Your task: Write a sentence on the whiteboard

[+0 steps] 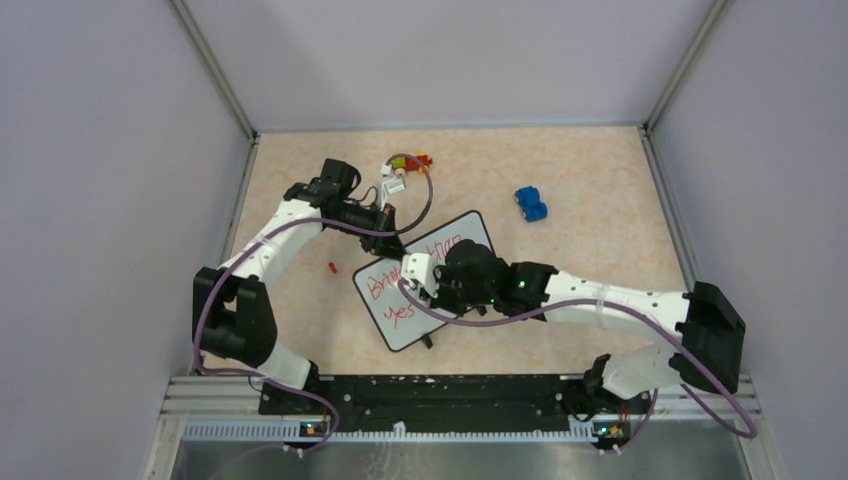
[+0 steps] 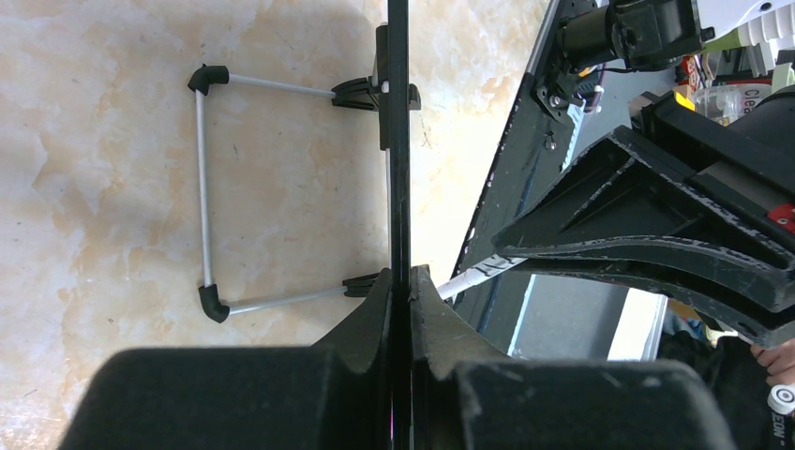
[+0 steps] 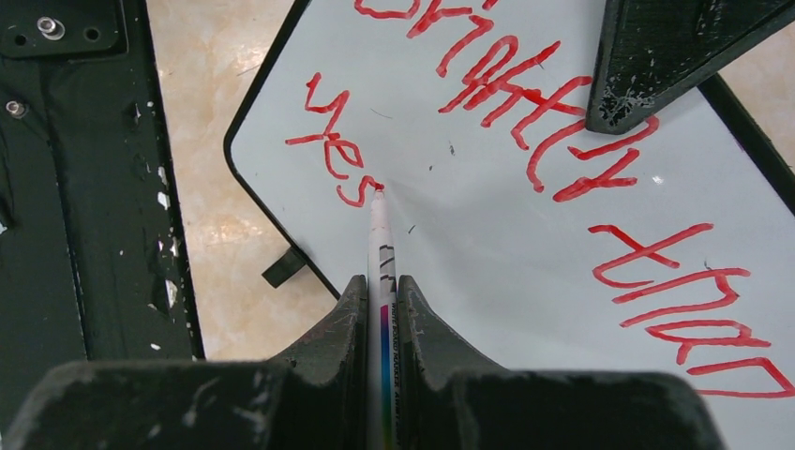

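The whiteboard stands tilted mid-table; in the right wrist view its white face fills much of the frame. The sentence in red script reads "Brighter than" on one line and "yes" on the other. My left gripper is shut on the board's far edge, seen edge-on as a thin dark strip between its fingers. My right gripper is shut on a thin white marker, its red tip touching the board just after "yes". The marker also shows in the left wrist view.
A blue toy car lies right of the board. A small red cap lies left of it. A cluster of small coloured pieces sits at the back. The board's wire stand rests on the table. Grey walls enclose the table.
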Robot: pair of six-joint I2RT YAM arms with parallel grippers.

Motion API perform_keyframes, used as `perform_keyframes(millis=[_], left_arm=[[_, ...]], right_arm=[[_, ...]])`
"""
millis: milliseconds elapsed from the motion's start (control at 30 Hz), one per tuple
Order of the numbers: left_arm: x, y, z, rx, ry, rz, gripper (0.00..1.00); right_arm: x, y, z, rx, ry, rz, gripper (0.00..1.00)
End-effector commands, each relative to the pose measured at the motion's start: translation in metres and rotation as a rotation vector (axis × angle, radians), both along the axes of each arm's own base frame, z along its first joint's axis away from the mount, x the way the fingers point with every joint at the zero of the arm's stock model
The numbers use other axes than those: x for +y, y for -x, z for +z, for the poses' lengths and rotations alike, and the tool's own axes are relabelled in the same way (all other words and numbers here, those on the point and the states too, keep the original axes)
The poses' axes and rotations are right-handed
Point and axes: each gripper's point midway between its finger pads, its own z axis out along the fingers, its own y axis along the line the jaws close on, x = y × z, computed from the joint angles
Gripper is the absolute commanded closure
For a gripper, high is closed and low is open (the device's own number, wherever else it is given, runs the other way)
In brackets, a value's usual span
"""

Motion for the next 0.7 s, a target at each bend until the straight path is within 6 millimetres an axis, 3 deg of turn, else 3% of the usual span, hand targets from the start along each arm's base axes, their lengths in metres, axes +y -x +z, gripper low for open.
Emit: perform_keyframes(millis=[0, 467, 667], left_arm=[[0.000, 0.006, -0.005, 0.024, -0.017, -0.015, 1.00], [-0.001, 0.004, -0.006, 0.029, -0.016, -0.015, 1.00], [-0.001, 0.005, -0.007, 0.029, -0.015, -0.016, 1.00]], right_arm=[[0.002, -0.009, -0.007, -0.016, 0.005, -0.024, 1.00], [-0.029, -0.027, -0.011, -0.021, 0.042, -0.104, 1.00], [-0.028, -0.024, -0.001, -0.019, 0.019, -0.091, 1.00]])
